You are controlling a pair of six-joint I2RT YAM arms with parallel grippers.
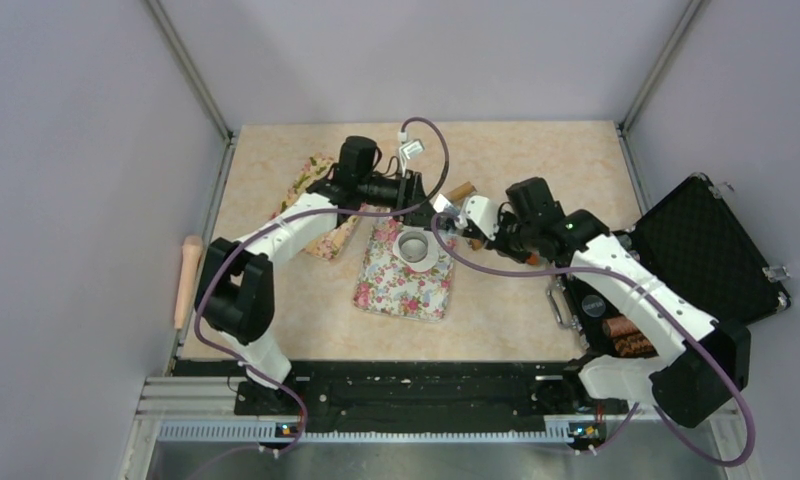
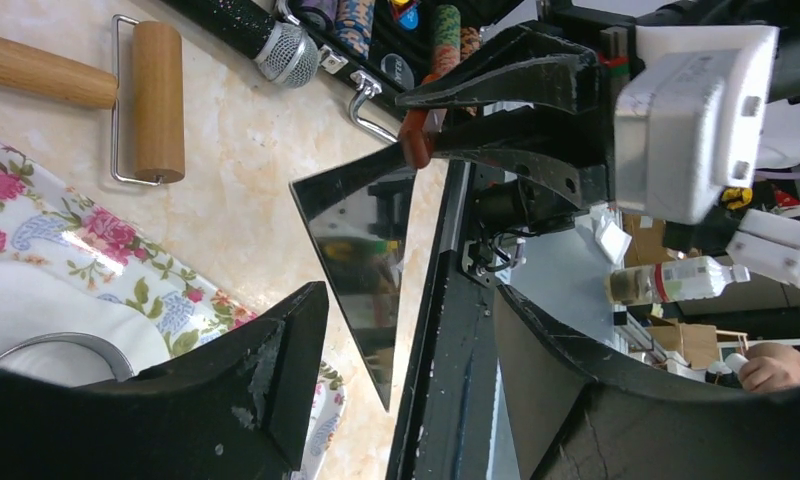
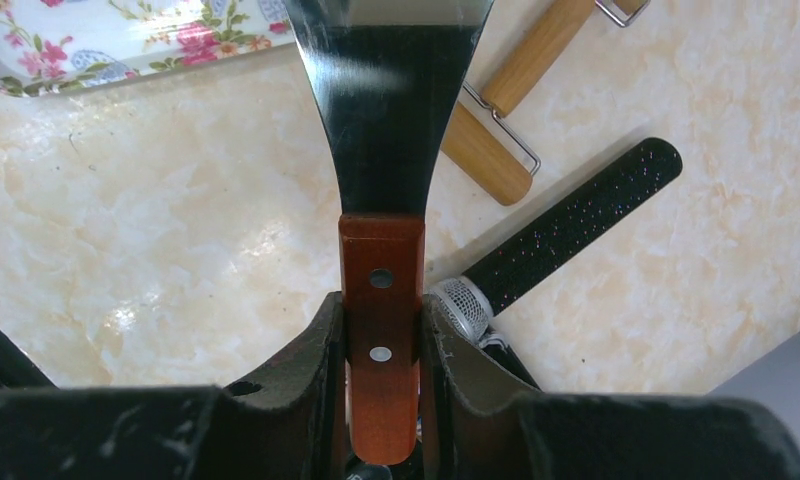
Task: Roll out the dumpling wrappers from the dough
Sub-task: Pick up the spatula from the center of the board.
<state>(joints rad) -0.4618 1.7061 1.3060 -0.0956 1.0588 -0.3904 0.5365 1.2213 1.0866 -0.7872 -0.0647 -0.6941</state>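
Looking from above, my left gripper (image 1: 414, 200) hangs just beyond the dough (image 1: 433, 257), lying white on the flowered tray (image 1: 401, 290) under a metal ring (image 1: 413, 247). Left wrist: jaws wide, empty; the dough looks soft, thin, easily torn. Right wrist: my right gripper (image 3: 381, 310) clamps a spatula (image 3: 391, 100) by its handle; lifting an edge on its blade seems safest.

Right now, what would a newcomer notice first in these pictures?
The right gripper clamps a red-handled scraper, its shiny blade pointing toward the floral mat mid-table. On the mat, white dough carries a metal ring, with the open left gripper close by.
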